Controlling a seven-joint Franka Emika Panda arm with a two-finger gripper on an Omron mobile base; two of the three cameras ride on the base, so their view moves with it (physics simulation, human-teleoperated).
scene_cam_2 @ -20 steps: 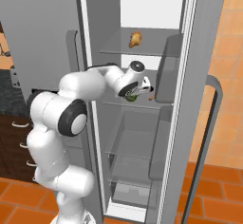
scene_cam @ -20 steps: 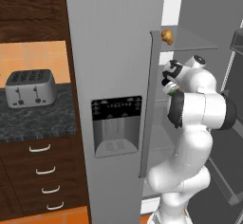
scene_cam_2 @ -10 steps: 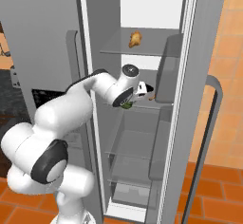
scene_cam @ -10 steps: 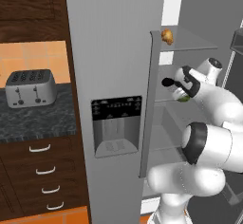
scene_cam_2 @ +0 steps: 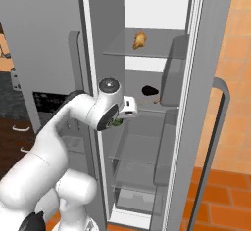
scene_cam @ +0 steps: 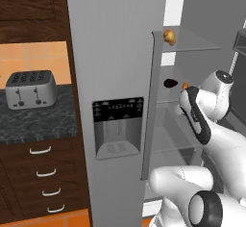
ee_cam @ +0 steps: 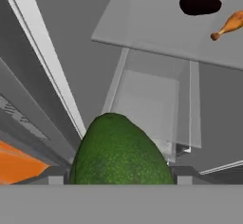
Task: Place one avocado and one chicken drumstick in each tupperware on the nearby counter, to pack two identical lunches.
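The hand (scene_cam_2: 128, 111) has drawn back from the fridge shelf (scene_cam_2: 147, 108) with a green avocado (ee_cam: 121, 152) clamped between its fingers, ready for the counter (scene_cam: 33, 125), leaving a dark avocado (ee_cam: 199, 1) and drumstick (ee_cam: 228, 24) behind.

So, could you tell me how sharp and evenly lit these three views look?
Left base view: flat light, toaster crisp. Right base view: soft throughout, drumstick smeared, no hard shadows. Hand view: avocado close and textured; far dark avocado reads as a featureless blob.
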